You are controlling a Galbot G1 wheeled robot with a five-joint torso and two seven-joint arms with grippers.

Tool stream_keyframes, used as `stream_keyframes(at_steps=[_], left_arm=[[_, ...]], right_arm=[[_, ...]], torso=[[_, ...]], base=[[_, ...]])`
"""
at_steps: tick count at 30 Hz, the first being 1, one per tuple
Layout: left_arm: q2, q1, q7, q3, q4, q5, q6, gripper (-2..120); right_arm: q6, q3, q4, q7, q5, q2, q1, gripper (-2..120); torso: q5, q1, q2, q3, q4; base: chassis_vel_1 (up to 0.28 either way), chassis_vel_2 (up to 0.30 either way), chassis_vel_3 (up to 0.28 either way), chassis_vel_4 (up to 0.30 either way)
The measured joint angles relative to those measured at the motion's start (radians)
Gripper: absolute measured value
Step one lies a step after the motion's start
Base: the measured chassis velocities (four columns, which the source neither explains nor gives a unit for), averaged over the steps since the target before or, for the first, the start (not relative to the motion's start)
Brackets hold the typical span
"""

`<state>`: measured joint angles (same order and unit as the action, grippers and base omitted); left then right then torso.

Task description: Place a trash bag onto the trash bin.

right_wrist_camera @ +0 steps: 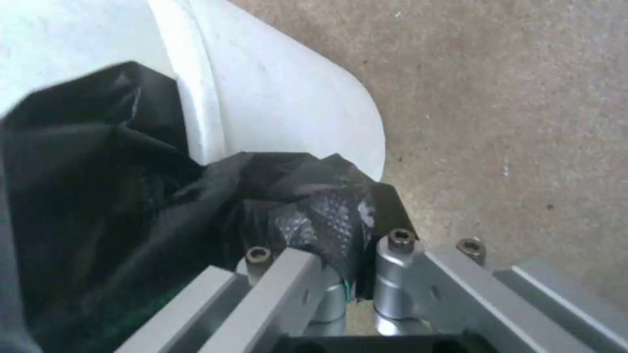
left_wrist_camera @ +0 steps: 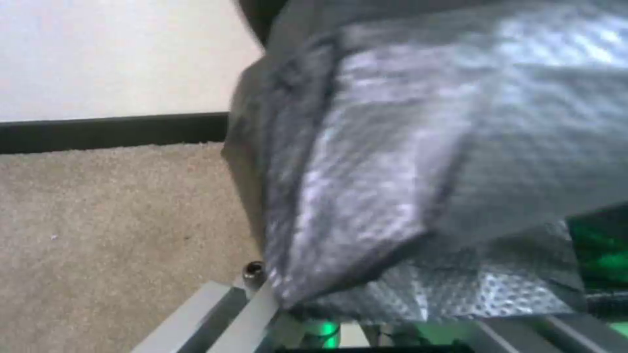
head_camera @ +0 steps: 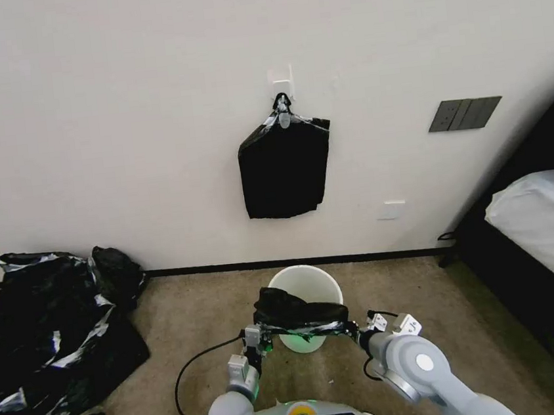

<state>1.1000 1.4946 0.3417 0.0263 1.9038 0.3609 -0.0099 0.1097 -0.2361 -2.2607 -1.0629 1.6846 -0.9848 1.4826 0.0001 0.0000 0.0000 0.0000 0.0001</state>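
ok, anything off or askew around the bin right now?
Yes: the thin glossy black trash bag is bunched over the near side of the round cream-white plastic trash bin, the far rim bare. The left gripper and right gripper pinch its two ends. A crumpled heap of black plastic sprawls on the carpet, left.

The trash bin (head_camera: 305,287) stands on the carpet (head_camera: 190,322) just before the wall (head_camera: 116,119), straight ahead of the robot. The trash bag (head_camera: 299,312) is stretched across the bin's near rim between the left gripper (head_camera: 256,339) at its left end and the right gripper (head_camera: 362,328) at its right. A clipped bundle (head_camera: 285,170) hangs on the wall above the bin, a heap of plastic (head_camera: 46,331) lies on the floor to the left, and a bed (head_camera: 542,219) stands at right.
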Motion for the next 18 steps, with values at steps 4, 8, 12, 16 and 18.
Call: stream_keyframes(at_steps=[4,8,12,16,18], left_arm=[[0.002,0.032,0.001,0.0,0.024,-0.052,-0.012,0],[-0.008,0.06,0.001,-0.009,0.051,-0.094,-0.023,0],[-0.019,0.073,0.0,-0.017,0.077,-0.111,-0.028,0],[-0.024,0.068,-0.003,-0.025,0.089,-0.112,-0.03,0],[-0.02,0.05,-0.006,-0.031,0.078,-0.112,-0.035,0]], right_arm=[[-0.001,0.001,-0.039,-0.019,-0.021,0.009,0.025,0],[-0.007,0.001,-0.098,-0.066,-0.032,0.02,0.042,0],[-0.01,-0.002,-0.158,-0.09,-0.057,0.032,0.057,0],[-0.008,-0.011,-0.181,-0.073,-0.12,0.039,0.056,0],[-0.005,-0.012,-0.174,-0.063,-0.14,0.036,0.046,0]], torso=[[0.0,0.0,0.0,0.0,-0.0001],[0.0,0.0,0.0,0.0,-0.0001],[-0.0001,0.0,0.0,0.0,-0.0001],[0.0,0.0,0.0,0.0,0.0],[-0.0001,0.0,0.0,0.0,0.0]], base=[[0.0,0.0,0.0,0.0],[0.0,0.0,0.0,0.0],[0.0,0.0,0.0,0.0],[0.0,0.0,0.0,0.0],[0.0,0.0,0.0,0.0]])
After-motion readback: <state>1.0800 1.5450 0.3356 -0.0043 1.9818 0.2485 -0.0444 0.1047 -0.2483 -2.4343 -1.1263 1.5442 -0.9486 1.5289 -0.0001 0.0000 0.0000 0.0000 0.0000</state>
